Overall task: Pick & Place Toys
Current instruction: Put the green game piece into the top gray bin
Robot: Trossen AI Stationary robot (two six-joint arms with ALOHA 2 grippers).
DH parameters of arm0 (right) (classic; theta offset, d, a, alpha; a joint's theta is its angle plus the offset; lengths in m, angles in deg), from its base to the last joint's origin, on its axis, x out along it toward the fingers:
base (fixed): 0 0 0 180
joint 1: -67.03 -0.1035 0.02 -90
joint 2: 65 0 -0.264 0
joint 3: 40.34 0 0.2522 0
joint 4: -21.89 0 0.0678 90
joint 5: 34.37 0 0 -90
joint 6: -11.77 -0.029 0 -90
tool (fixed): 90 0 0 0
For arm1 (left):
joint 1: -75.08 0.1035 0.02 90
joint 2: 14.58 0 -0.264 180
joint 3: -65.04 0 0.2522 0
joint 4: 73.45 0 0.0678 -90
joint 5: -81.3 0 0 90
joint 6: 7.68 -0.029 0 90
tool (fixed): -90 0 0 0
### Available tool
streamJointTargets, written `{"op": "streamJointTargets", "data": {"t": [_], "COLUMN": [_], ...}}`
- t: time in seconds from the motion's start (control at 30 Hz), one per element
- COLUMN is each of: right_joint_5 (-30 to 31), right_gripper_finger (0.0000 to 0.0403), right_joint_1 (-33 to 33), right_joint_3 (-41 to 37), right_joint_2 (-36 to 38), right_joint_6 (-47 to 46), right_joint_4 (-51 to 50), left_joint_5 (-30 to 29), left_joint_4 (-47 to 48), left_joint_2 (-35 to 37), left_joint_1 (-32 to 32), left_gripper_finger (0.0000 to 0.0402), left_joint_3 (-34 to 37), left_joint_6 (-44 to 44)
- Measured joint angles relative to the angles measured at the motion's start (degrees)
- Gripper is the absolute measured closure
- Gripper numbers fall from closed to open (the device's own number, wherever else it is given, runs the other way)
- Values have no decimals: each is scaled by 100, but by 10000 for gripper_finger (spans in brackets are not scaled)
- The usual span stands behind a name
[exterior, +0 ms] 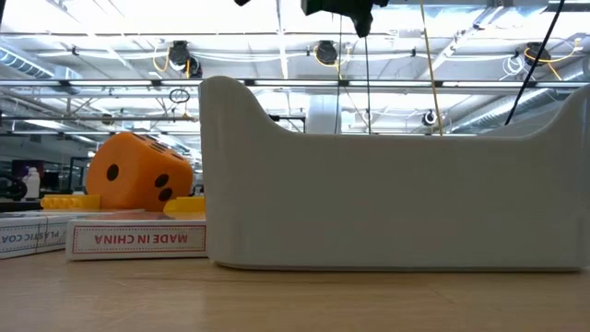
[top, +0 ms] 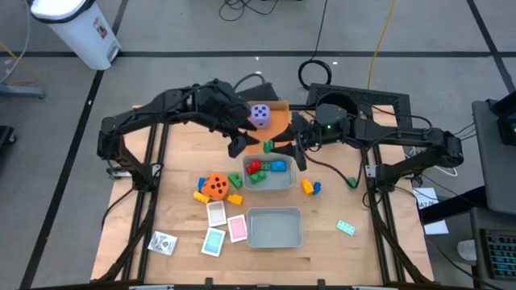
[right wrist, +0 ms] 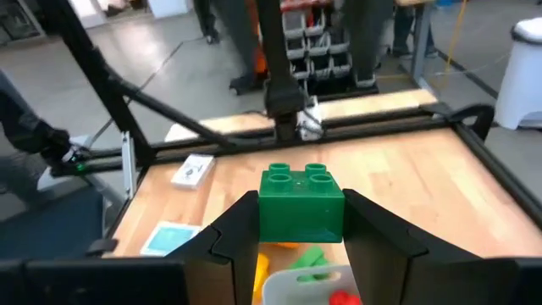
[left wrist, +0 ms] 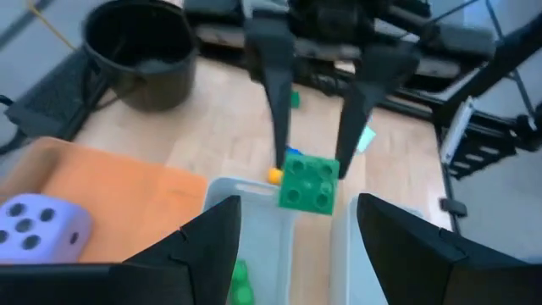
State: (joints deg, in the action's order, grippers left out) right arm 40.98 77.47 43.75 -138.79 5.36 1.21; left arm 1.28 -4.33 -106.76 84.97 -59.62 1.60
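Observation:
My right gripper (right wrist: 301,241) is shut on a green brick (right wrist: 301,203), above the middle of the far edge of a grey tray (top: 284,183). That tray holds red, green and blue bricks (top: 262,168). My left gripper (left wrist: 296,254) is open and empty just left of the brick (top: 268,147), facing it. The purple die (top: 260,114) sits on the flat orange tray (top: 278,121). The orange die (top: 215,186) rests on the table among yellow bricks. Pink, teal and white cards (top: 226,228) lie near the front. A yellow and blue brick (top: 310,187) lies right of the tray. My right gripper pinches the green brick's two opposite side walls (right wrist: 264,222) between its two fingers (left wrist: 278,102). The fingers slant down from the table's right side. The brick is lifted clear above the tray's far edge, studs up and about level.
A second grey tray (top: 274,227) stands empty near the front; in the low view it fills the foreground (exterior: 396,184). A teal brick (top: 345,227) lies front right, a white card (top: 164,242) front left. A black bucket (left wrist: 140,51) stands on the table's far edge.

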Motion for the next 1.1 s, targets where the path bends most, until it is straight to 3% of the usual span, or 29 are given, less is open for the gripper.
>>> {"op": "streamJointTargets", "data": {"t": [0.3, 0.5, 0.77, 1.1], "right_joint_5": [417, 461, 1329, 1315], "right_gripper_finger": [269, 269, 269, 268], "right_joint_1": [-147, -467, -717, -704], "right_joint_3": [-534, -1619, -2919, -3084], "right_joint_2": [2, 2, -51, -1000], "right_joint_6": [-50, -424, -635, -988], "right_joint_4": [-9, 1349, 2590, 3284], "left_joint_5": [-254, -257, -263, -311], "left_joint_4": [68, 12, 3, -464], "left_joint_2": [282, 298, 298, 298], "left_joint_1": [37, -28, -33, -33], "left_gripper_finger": [160, 160, 160, 160], "left_joint_3": [2, 0, 2, 2], "left_joint_6": [93, 94, 96, 22]}}
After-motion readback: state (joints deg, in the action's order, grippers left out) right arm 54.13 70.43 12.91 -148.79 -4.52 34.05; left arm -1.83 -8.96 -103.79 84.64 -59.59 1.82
